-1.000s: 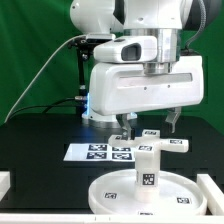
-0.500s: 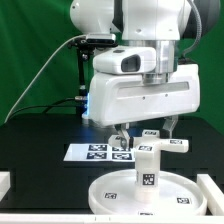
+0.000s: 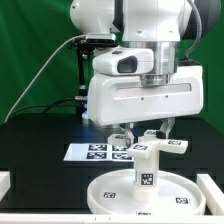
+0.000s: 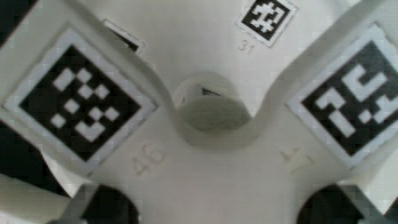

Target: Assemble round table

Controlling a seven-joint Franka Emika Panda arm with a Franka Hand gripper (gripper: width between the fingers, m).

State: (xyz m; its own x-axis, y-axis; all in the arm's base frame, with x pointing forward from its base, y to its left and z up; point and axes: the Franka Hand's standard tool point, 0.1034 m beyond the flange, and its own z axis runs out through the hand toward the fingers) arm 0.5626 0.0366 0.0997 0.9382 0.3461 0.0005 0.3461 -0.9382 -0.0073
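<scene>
The large round disc (image 3: 108,192) lies flat at the front of the black table. The thick leg (image 3: 148,177) stands upright on its middle. The cross-shaped foot piece (image 3: 152,148) sits on top of the leg. My gripper (image 3: 143,132) is closed on the foot piece, one finger on each side of it. In the wrist view the foot piece (image 4: 214,112) fills the frame, with tagged arms and a round hub. The dark fingertips (image 4: 98,207) show at the edge, well apart, with the foot piece held between them.
The marker board (image 3: 98,152) lies on the table behind the disc. White raised blocks stand at the exterior view's lower left (image 3: 5,185) and lower right (image 3: 214,186). A green backdrop and cables are behind the arm.
The arm has come down over the last second. The fingers still hang level with the foot piece's top. The table parts have shifted slightly.
</scene>
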